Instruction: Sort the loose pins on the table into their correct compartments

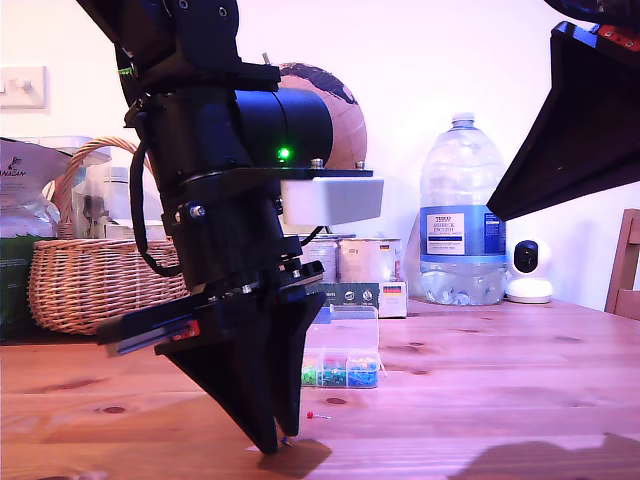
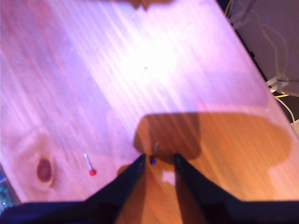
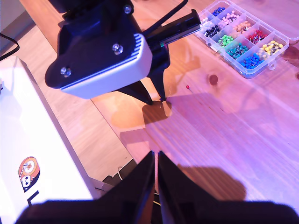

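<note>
My first gripper [image 2: 158,161] stands open, tips down on the table [image 2: 210,70], with a blue pin [image 2: 153,160] lying between its fingertips, close to one finger [image 2: 138,164]. A red pin [image 2: 92,172] lies loose on the wood a little to the side. In the exterior view this gripper [image 1: 270,443] fills the foreground, with the red pin [image 1: 318,415] just beyond it and the clear box of compartments [image 1: 345,362] behind. My second gripper [image 3: 155,156] hangs shut and empty high above the table, looking down on the box [image 3: 243,37] and the red pin [image 3: 187,87].
At the back of the table stand a wicker basket [image 1: 90,285], a globe [image 1: 335,100], tins [image 1: 365,262], a large water bottle [image 1: 460,220] and a small white camera [image 1: 528,270]. A chair [image 1: 625,265] shows at the exterior view's right. A white board [image 3: 28,140] lies past the table edge.
</note>
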You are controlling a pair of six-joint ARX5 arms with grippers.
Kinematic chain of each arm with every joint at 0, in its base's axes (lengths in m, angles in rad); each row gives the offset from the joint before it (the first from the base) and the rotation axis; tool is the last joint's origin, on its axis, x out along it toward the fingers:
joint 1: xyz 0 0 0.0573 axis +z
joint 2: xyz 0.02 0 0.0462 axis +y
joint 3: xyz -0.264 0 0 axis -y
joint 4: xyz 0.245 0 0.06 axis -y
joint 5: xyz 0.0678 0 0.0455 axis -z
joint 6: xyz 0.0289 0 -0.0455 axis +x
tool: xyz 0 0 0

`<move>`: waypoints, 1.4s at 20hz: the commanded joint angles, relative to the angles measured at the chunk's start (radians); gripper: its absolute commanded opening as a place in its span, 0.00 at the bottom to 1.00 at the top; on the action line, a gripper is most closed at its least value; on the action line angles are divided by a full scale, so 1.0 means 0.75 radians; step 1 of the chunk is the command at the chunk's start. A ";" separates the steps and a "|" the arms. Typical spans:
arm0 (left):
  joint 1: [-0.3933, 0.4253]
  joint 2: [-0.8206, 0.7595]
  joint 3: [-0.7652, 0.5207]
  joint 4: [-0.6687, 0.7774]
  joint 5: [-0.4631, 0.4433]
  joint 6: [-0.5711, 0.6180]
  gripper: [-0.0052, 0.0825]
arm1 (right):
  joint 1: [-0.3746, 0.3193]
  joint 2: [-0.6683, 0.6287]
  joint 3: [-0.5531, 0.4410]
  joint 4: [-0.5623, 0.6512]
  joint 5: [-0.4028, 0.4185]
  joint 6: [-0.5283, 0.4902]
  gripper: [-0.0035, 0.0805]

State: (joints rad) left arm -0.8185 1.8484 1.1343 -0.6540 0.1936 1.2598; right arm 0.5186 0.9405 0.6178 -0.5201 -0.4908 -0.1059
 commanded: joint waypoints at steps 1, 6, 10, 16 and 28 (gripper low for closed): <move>-0.002 0.042 -0.009 -0.002 0.001 0.008 0.20 | 0.007 0.008 -0.018 0.009 -0.008 -0.004 0.03; 0.001 0.049 -0.009 0.014 0.000 0.007 0.16 | 0.007 0.008 -0.018 0.009 -0.009 -0.004 0.03; 0.001 0.052 -0.009 0.027 0.000 0.007 0.14 | 0.007 0.008 -0.018 0.009 -0.011 -0.004 0.03; 0.001 0.058 -0.009 0.025 0.000 0.007 0.07 | 0.010 0.008 -0.018 -0.027 -0.012 -0.007 0.03; 0.001 0.058 -0.009 0.021 -0.034 0.007 0.03 | 0.061 0.008 -0.018 -0.062 -0.011 -0.044 0.03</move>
State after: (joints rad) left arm -0.8181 1.8534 1.1351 -0.6346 0.1802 1.2602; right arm 0.5583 0.9405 0.6178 -0.5762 -0.4915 -0.1329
